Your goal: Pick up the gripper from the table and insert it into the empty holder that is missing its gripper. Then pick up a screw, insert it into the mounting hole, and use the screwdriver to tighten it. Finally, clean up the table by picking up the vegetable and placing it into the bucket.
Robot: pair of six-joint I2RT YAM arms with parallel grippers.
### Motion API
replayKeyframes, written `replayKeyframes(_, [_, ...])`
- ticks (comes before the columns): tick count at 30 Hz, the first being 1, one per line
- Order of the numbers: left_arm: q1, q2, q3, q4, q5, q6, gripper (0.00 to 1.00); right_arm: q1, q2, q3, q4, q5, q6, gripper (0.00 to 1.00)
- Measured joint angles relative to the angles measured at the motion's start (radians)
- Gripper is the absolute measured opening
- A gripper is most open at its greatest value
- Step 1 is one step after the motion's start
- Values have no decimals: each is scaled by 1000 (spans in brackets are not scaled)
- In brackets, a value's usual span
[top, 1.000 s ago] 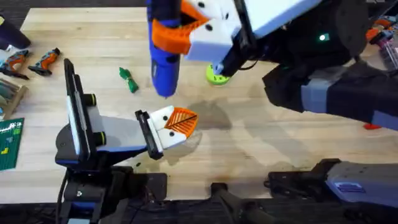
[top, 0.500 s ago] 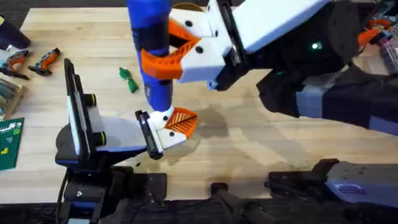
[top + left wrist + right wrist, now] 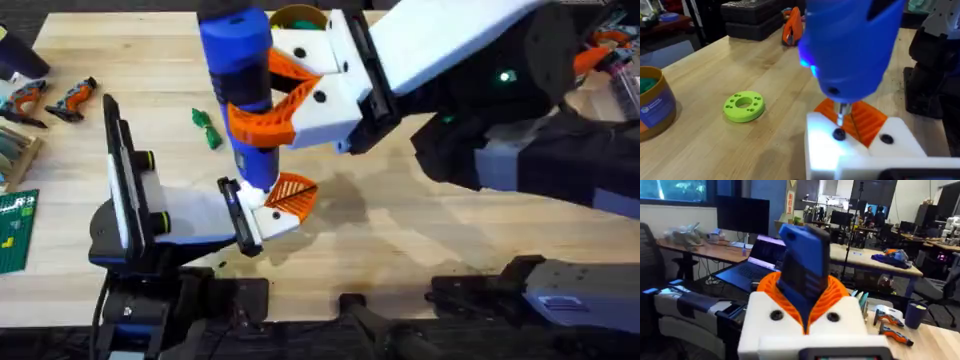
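The step in hand is tightening the screw. The right gripper (image 3: 272, 100) is clamped on the screwdriver (image 3: 240, 75), its orange pads pressed against the blue barrel, and holds the tool upright with the bit pointing straight down below its fingers. In the left wrist view the bit's tip sits on or just above the dark screw (image 3: 839, 133) in the white holder (image 3: 860, 150), directly under the tool; whether it has seated in the screw head I cannot tell. The orange gripper (image 3: 291, 193) piece is already in the holder, just beside the screw.

The left gripper's own fingers are closed.

Next, by my judgement, the bit must press squarely down into the screw head and stay vertical while it drives. The vegetable (image 3: 206, 127) lies on the table (image 3: 400, 230), off to the side of the right gripper, and the bucket (image 3: 655, 102) stands beyond it; that cleanup is not yet done.
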Motion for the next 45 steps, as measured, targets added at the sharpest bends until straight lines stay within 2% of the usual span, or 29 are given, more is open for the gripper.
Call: replayKeyframes(45, [0,0,0,0,0,0,4,0,13,0,-4,-34,-19,27])
